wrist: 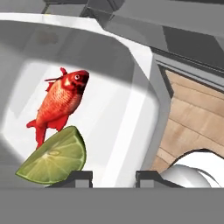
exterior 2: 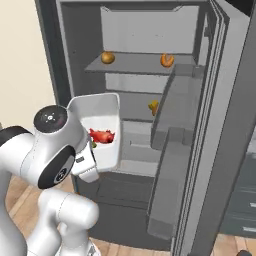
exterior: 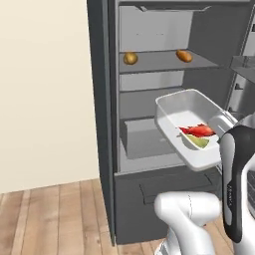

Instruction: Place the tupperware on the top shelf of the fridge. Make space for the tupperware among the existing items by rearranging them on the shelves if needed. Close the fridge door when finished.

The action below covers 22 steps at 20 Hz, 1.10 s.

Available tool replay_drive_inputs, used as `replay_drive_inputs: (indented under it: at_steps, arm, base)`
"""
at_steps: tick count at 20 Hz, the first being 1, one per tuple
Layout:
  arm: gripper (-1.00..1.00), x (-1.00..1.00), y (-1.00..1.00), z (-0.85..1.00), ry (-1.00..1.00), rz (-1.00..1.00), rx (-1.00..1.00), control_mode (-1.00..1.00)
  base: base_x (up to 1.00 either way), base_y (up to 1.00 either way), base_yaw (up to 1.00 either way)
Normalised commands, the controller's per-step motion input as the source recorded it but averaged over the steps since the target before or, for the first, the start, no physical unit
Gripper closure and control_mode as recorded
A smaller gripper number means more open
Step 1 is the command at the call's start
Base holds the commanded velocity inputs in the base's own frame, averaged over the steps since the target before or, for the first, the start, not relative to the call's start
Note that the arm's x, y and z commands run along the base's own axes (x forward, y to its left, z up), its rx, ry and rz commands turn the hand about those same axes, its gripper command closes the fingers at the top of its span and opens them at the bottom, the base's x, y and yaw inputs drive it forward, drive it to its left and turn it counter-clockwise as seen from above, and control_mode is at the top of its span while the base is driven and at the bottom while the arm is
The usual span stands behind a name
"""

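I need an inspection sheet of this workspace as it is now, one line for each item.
Surface: top shelf carries two orange-brown items, one at each end; the middle is bare.
Job's things: tupperware is held in the air in front of the open fridge, with a red fish and a lime wedge inside. Fridge door stands open.
Clutter: a yellow item on the lower shelf.
Grippers: gripper shut on the tupperware rim.
Cables: nothing seen.
Surroundings: cream wall, wooden floor.
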Motion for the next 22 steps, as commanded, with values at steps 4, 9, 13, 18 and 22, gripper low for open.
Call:
replay_drive_inputs:
  at_steps: [4, 9, 13, 18, 22]
  arm:
    - [1.0, 0.0, 0.0, 0.0, 0.0, 0.0, 0.0, 1.0]
    - [1.0, 0.0, 0.0, 0.0, 0.0, 0.0, 0.0, 1.0]
    - [1.0, 0.0, 0.0, 0.0, 0.0, 0.0, 0.0, 1.0]
    - [1.0, 0.0, 0.0, 0.03, -0.03, 0.0, -0.01, -1.0]
    - [1.0, 0.0, -0.04, 0.29, -0.16, -0.03, 0.0, -1.0]
  base:
    - [0.68, 0.14, -0.37]
    - [0.55, 0.28, -0.3]
    - [0.4, 0.45, -0.16]
    - [0.09, 0.25, -0.03]
    - [0.0, 0.0, 0.0]
